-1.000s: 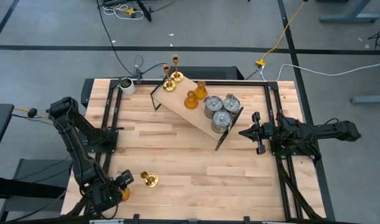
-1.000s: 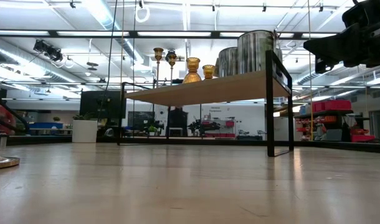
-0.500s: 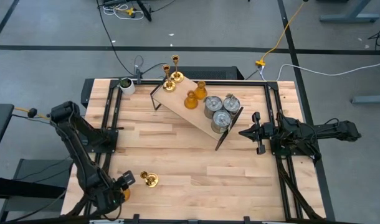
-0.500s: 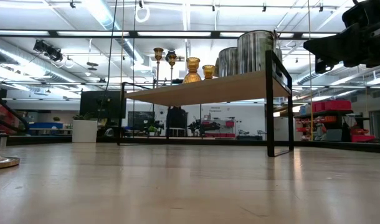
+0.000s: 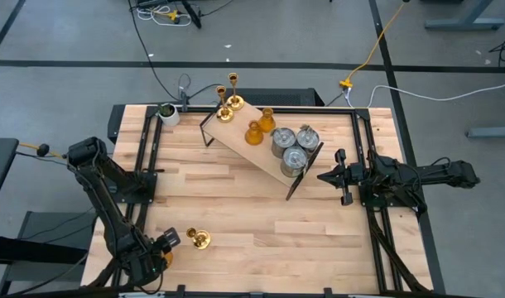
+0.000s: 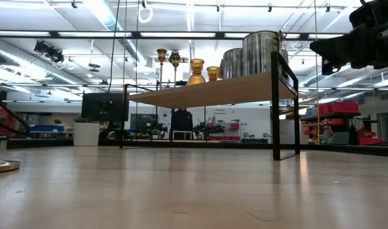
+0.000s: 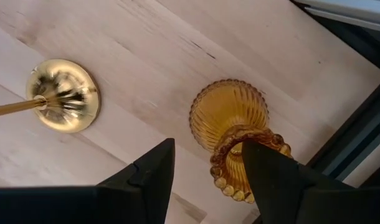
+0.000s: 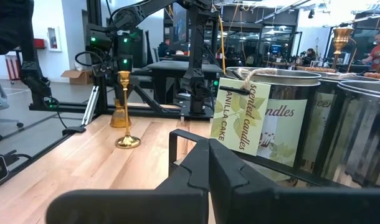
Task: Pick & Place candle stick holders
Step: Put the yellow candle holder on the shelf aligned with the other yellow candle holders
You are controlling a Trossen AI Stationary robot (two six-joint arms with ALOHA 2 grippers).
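- Jaws of my left gripper [image 7: 205,146] stand parted around the squat amber-orange ribbed glass candle holder [image 7: 230,109]. One finger [image 7: 271,174] touches its beaded rim, and on the other side I see bare wood between finger and glass, so I judge it is not clamped yet.
- This holder stands at the near left corner of the light wooden table [image 5: 261,223]. Its long axis is upright and points toward my wrist, so the closing must squeeze across the rim.
- Just beside it, apart from it, stands the slim shiny brass candlestick with a round base [image 7: 62,94], also upright.
- My left arm is clearly the nearer one to both.
- Farther across the table is the wooden shelf board on a black metal frame [image 5: 236,132]. It carries two brass sticks [image 5: 228,106], two amber glass holders [image 5: 259,127] and three silver-grey metal cylinders [image 5: 292,147].
- My right gripper [image 5: 323,175] waits clenched and empty at the right end of this shelf, near the cylinders.
- Left of the shelf, at the far left, stands a small white pot with a green plant [image 5: 167,113].
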